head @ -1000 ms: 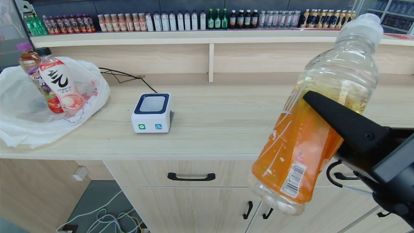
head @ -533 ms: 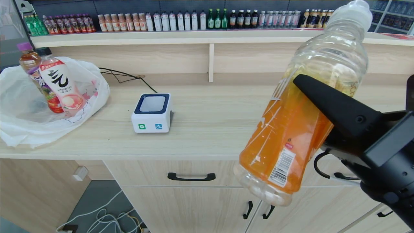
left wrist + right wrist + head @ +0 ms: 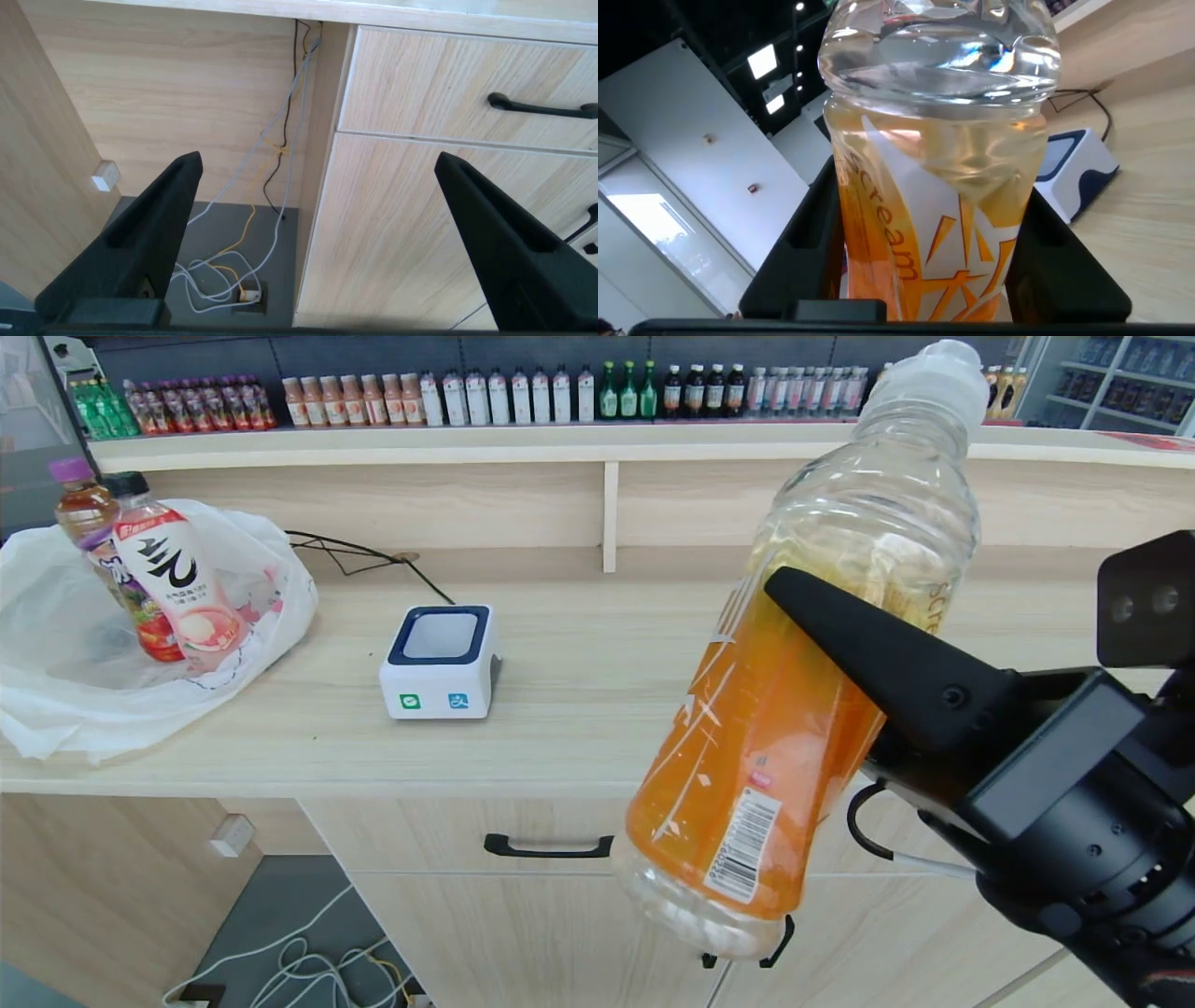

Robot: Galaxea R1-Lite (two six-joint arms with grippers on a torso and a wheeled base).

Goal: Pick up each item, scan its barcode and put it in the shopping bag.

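The right end effector (image 3: 794,607) is clamped on a clear, ribbed plastic orange drink bottle (image 3: 766,737), part full. It holds the bottle tilted in the air over the front edge of the wood-grain desk (image 3: 597,709), right of the white cube scanner (image 3: 439,663). At the desk's left, a thin, crumpled white shopping bag (image 3: 56,681) holds a purple-capped tea bottle (image 3: 89,518) and a black-capped bottle (image 3: 182,588). The left end effector (image 3: 320,168) hangs wide open and empty before the cabinet (image 3: 420,205).

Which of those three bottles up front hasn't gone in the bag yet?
The orange drink bottle, held tilted in the air by the right hand. The purple-capped bottle and black-capped bottle already stand in the white bag.
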